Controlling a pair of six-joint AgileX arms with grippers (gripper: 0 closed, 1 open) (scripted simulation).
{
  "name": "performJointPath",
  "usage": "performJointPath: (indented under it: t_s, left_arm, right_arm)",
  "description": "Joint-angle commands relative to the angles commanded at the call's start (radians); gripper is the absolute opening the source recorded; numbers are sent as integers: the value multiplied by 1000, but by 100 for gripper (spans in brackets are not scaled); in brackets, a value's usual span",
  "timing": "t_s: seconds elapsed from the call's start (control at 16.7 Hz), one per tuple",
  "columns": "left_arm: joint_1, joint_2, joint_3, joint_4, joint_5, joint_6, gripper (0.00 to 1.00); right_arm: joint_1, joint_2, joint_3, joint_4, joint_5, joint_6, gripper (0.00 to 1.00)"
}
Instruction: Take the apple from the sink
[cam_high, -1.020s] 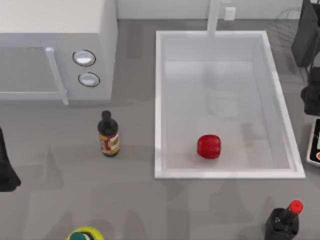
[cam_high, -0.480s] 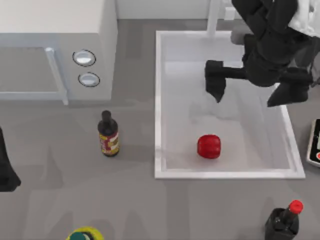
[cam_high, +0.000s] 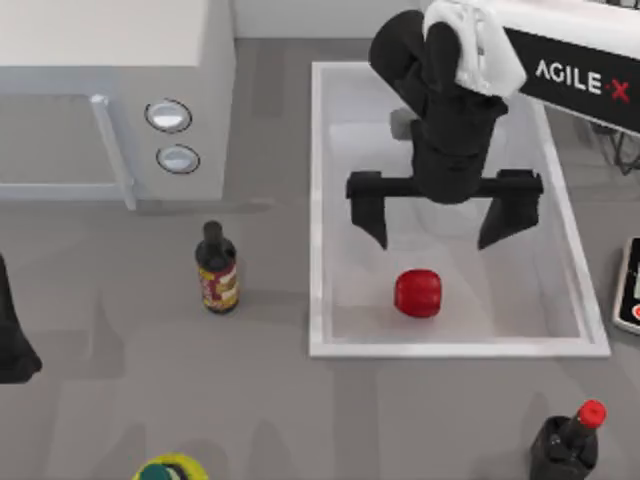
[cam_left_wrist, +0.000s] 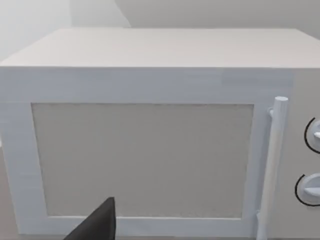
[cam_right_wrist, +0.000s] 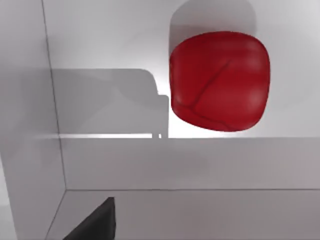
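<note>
Overhead, one apple (cam_high: 417, 293) lies on the floor of the sink (cam_high: 316, 200), near its front wall. My right gripper (cam_high: 437, 228) hangs over the basin, jaws spread wide, apart from the fruit. Two bottles (cam_high: 216, 268) stand on the table, a third thing is cut off at the bottom edge. My left arm (cam_high: 12, 340) sits at the left edge, mostly cut off; whether its jaws are open I cannot tell.

From the left wrist, one microwave (cam_left_wrist: 150, 130) with two knobs (cam_left_wrist: 312, 187) partly cropped.

From the right wrist, the apple (cam_right_wrist: 219, 81) rests alone, beside a sink wall.
</note>
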Motion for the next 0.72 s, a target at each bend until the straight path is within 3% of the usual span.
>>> performJointPath:
  t_s: [0.42, 0.72]
  left_arm:
    - [0, 0, 0, 0, 0, 0, 100]
    - [0, 0, 0, 0, 0, 0, 100]
  right_arm:
    - [-5, 22, -24, 40, 0, 0, 100]
    - [-2, 144, -125, 283, 2, 2, 100]
